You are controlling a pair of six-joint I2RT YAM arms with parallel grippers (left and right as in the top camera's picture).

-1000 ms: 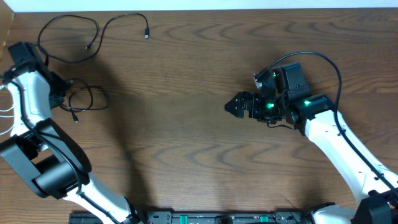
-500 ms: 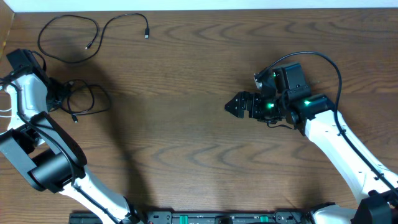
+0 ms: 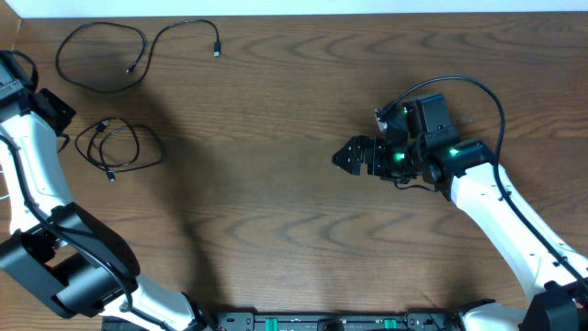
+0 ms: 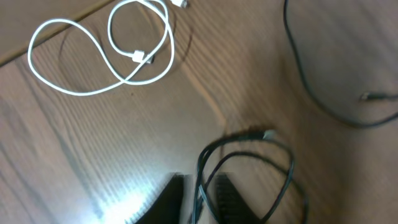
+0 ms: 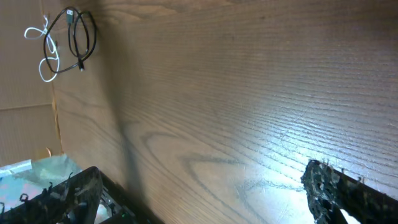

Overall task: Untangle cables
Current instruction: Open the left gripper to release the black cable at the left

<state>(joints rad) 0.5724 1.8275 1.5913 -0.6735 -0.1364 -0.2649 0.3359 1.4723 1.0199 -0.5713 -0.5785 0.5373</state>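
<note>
At the far left of the table [image 3: 276, 239], your left gripper [image 4: 199, 180] hangs over the coiled black cable [image 3: 119, 147]. Its jaws stand narrow, with a slim gap between them. In the left wrist view one strand of the coil shows through that gap, and you cannot tell from there whether it touches the fingers [image 4: 225, 196]. From overhead the coil lies flat on the wood in a few loose loops, apart from the arm. Beyond it, towards the far edge, the second black cable [image 3: 184, 23] lies in one wide loop with a tail curving off to a small plug. The two black cables do not touch. The white cable [image 4: 140, 57] lies in soft loops just beside the coil, on the side away from the table's middle, and is clear of it. Your right gripper [image 5: 200, 177] sits well apart from all three cables, right of the table's middle. It is high over bare wood, jaws spread wide, with nothing between them.
</note>
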